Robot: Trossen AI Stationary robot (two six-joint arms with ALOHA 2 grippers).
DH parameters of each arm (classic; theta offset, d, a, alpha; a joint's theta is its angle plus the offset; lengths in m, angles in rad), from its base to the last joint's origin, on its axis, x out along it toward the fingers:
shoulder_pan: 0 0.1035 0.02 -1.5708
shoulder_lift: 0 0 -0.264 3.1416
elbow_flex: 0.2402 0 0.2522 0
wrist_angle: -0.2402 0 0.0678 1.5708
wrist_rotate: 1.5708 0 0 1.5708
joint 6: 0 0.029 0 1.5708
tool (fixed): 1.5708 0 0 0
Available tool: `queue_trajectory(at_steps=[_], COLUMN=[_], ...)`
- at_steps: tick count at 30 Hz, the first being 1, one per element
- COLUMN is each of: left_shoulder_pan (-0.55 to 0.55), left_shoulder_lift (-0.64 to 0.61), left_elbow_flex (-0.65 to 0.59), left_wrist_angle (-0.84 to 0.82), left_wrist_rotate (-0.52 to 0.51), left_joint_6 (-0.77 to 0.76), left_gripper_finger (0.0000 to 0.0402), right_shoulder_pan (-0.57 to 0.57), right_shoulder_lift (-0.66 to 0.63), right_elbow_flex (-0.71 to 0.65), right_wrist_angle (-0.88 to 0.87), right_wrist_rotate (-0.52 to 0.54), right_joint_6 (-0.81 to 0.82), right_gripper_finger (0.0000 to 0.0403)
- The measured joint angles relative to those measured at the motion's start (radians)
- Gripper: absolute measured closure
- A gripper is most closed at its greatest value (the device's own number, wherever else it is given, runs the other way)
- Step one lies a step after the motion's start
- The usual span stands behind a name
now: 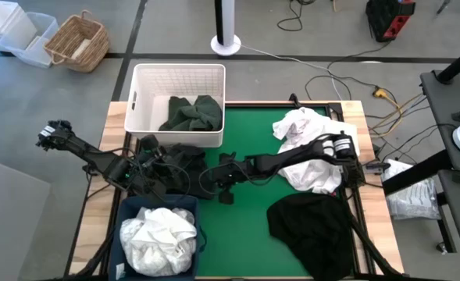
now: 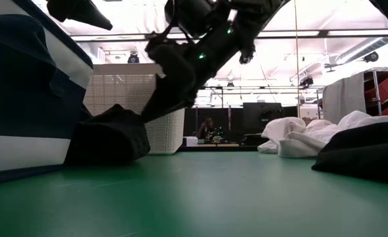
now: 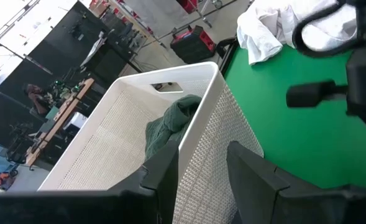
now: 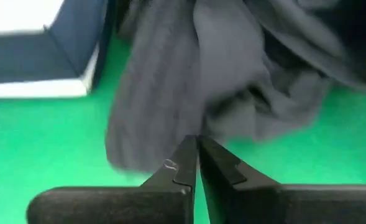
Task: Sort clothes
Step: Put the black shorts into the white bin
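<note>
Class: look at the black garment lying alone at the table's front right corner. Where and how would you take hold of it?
Probably pinch the black garment at the raised fold along its upper edge, coming straight down from above. It lies spread flat on the green mat, so a side approach finds little to grip; the right gripper is nearer.

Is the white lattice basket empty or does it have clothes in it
Not empty. The white lattice basket holds one crumpled dark green garment against its near wall; the rest of its floor shows bare.

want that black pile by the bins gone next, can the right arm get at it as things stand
Probably yes: the right gripper, fingers shut, already sits at the edge of the dark garment, with the blue bin, the white basket and the left arm close around it.
</note>
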Motion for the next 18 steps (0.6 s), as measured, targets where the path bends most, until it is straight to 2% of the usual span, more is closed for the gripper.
queue_trajectory(at_steps=[4, 7, 13, 15, 18], left_shoulder_pan=[0.000, 0.000, 0.001, 0.001, 0.000], left_shoulder_lift=[0.000, 0.002, 0.005, 0.005, 0.005], left_elbow_flex=[0.000, 0.000, -0.001, -0.001, -0.001], left_wrist_angle=[0.001, 0.003, 0.007, 0.008, 0.008], left_wrist_rotate=[0.000, -0.001, -0.003, -0.003, -0.003], left_joint_6=[-0.007, -0.007, -0.007, -0.007, -0.007], left_gripper_finger=[0.0284, 0.0284, 0.0284, 0.0284, 0.0284], right_shoulder_pan=[0.011, 0.024, 0.026, 0.025, 0.022], right_shoulder_lift=[-0.083, -0.152, -0.194, -0.180, -0.155], right_elbow_flex=[-0.019, -0.048, -0.109, -0.116, -0.117], right_wrist_angle=[-0.141, -0.152, -0.029, 0.022, 0.079], right_wrist_rotate=[0.080, 0.129, 0.120, 0.117, 0.045], right_joint_6=[-0.007, -0.006, -0.017, -0.051, -0.077], right_gripper_finger=[0.0394, 0.0394, 0.0384, 0.0373, 0.0342])
